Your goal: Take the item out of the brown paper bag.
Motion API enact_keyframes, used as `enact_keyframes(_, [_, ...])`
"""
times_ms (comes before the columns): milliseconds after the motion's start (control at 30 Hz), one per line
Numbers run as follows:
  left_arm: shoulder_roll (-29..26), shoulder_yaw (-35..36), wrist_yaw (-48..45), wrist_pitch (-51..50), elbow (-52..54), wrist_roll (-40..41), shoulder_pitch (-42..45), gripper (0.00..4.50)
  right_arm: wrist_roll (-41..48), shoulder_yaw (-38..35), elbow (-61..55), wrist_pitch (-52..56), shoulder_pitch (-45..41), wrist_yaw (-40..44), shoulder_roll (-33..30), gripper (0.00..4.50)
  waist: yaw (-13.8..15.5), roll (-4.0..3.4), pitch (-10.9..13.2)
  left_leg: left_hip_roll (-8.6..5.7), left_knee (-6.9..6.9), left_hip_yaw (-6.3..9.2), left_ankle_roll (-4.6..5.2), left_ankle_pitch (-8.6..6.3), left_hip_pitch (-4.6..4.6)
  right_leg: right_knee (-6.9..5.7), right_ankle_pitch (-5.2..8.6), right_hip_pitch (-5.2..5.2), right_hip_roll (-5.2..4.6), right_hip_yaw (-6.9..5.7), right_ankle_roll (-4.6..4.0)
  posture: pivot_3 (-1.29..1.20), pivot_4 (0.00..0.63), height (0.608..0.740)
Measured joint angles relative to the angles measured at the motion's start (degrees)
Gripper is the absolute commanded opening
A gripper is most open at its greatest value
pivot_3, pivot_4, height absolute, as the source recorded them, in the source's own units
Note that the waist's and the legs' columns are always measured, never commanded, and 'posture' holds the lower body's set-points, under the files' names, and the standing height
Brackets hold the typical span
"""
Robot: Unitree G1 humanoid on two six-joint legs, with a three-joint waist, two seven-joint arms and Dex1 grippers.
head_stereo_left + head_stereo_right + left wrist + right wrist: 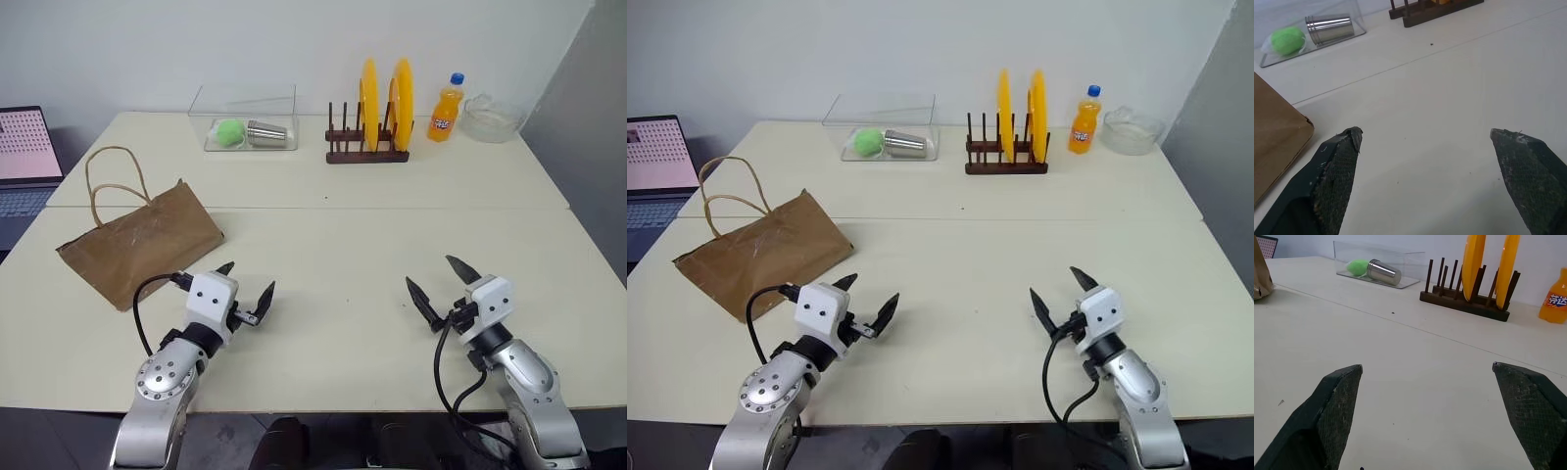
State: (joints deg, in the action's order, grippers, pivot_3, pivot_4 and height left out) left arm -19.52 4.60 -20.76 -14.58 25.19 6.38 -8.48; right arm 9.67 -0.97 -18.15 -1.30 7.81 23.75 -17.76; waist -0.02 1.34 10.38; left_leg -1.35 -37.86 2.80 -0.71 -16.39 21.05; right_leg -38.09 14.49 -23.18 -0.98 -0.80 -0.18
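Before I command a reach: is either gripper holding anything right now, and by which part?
Nothing is held. The left gripper and right gripper are both open above the table.

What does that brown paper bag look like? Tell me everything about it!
The brown paper bag looks like creased kraft paper. It stands upright on the pale table, on the robot's left. Two thin tan string handles loop up from its top. What is inside cannot be seen. Nothing grips it: the left pincer hovers open just beside its near edge, apart from it.
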Motion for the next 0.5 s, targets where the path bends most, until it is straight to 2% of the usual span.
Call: enact_keyframes(500, [0.4,-1.8,0.2,1.1,0.0,-1.1,0.3,4.45,-0.1,0.0,0.7,-0.9,0.0,0.4,-0.3,4.50,0.0,0.00,0.0,0.00,0.00,0.00,0.00,0.00,0.00,0.00,0.00,0.00,0.00,0.00,0.00,0.00,0.150,0.740])
